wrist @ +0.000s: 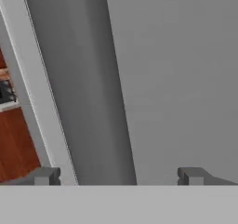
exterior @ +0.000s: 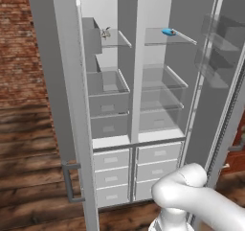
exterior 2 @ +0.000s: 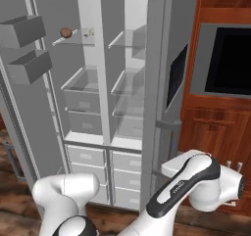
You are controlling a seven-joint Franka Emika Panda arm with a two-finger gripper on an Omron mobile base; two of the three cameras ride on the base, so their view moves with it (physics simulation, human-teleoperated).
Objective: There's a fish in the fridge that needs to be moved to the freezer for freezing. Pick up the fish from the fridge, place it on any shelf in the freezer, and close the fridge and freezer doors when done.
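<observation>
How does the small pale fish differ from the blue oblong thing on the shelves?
The tiny silvery-white fish is pale; the bright blue oblong item is vivid. The fish lies in the narrow left half, the blue item in the wider right half. Both rest on top glass shelves.

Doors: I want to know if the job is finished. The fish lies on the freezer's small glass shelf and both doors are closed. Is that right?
Not quite: the doors are open, not closed. The left base view shows the freezer door swung wide, and the right base view shows the fridge door open too. The fish does lie on the freezer's small glass shelf.
</observation>
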